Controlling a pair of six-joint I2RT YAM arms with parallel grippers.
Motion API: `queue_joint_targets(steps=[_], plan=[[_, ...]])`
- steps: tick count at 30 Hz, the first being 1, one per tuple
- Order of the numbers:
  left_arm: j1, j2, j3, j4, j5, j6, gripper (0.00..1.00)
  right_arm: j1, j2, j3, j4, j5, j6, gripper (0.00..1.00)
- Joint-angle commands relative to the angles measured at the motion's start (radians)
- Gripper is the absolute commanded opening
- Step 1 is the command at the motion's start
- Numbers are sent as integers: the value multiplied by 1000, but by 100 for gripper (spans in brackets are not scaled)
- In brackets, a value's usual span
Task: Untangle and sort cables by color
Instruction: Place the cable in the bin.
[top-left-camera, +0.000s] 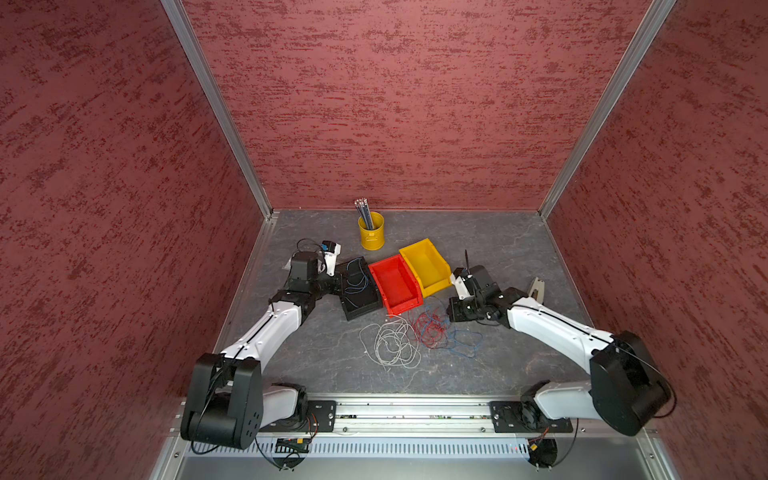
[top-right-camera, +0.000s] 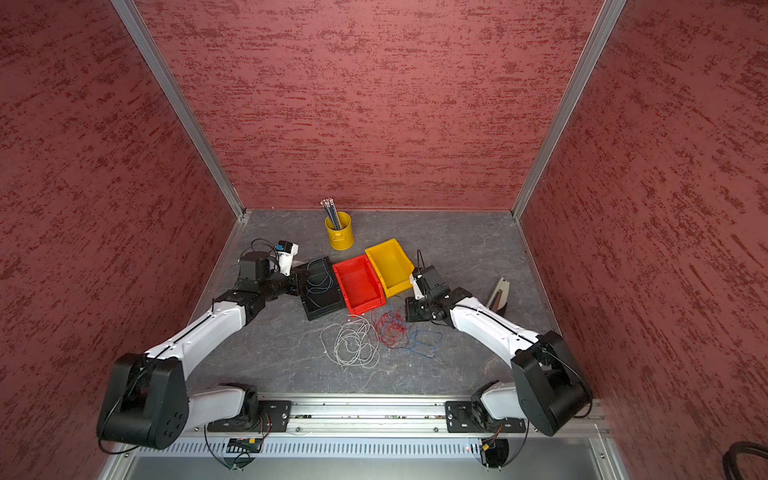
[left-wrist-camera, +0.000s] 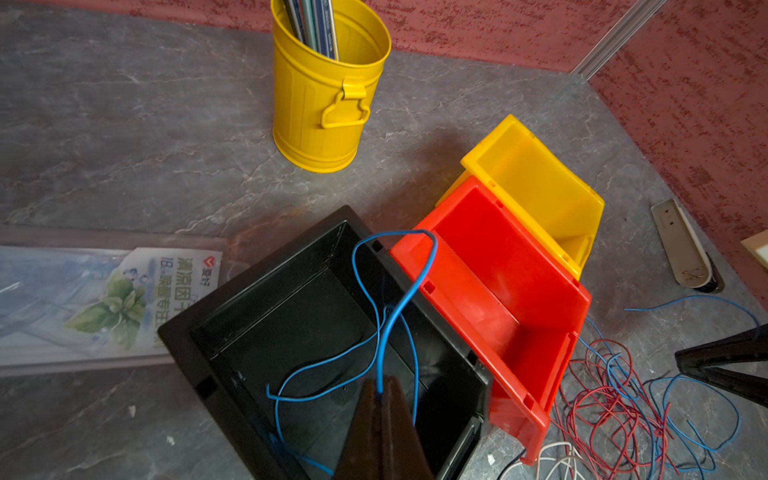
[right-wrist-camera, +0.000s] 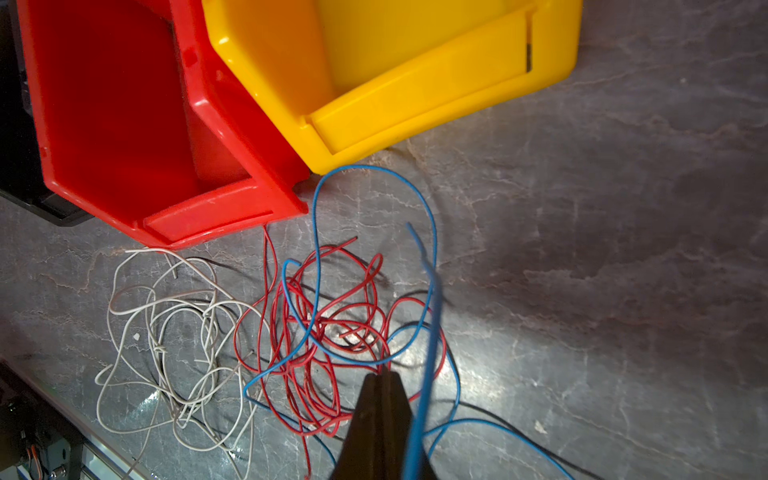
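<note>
The cables lie in front of the bins: a whitish-grey tangle (top-left-camera: 390, 343) (right-wrist-camera: 166, 340), and red loops (top-left-camera: 430, 326) (right-wrist-camera: 328, 332) with blue strands (top-left-camera: 465, 345) woven through them. More blue cable (left-wrist-camera: 386, 316) loops inside the black bin (left-wrist-camera: 183, 332). My left gripper (left-wrist-camera: 381, 380) hangs over that bin, shut on one blue strand. My right gripper (right-wrist-camera: 379, 374) is low over the red loops, jaws shut, most likely on a blue strand. That blurred blue strand (right-wrist-camera: 428, 353) rises beside its fingers.
The red bin (top-left-camera: 395, 282) and yellow bin (top-left-camera: 426, 264) stand in a row right of the black one. Behind them is a yellow cup (top-left-camera: 371, 232) holding pencils. A flat printed packet (left-wrist-camera: 104, 299) lies left of the black bin. A beige tool (top-left-camera: 536, 289) lies at the right.
</note>
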Motion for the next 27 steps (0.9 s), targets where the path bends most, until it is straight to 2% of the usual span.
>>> queue_joint_targets(steps=[1,4,10,14,20,25,27], plan=[[-27,8,6,-84,-44,-7,0,3,9,4,23,-15,11,0],[-50,42,39,-127,-73,-11,0,2,2,0,23,-14,12,0],[-54,93,105,-258,-121,-164,0,3,-23,-4,10,3,2,0],[-56,100,112,-279,-108,-215,0,3,-24,-12,20,2,1,0],[-58,160,154,-297,-60,-220,0,3,-29,-18,20,-3,-2,0],[-64,180,188,-316,-60,-225,10,0,-56,-36,14,9,-4,0],[-67,176,195,-326,-65,-228,17,1,-62,-44,18,12,-5,0]])
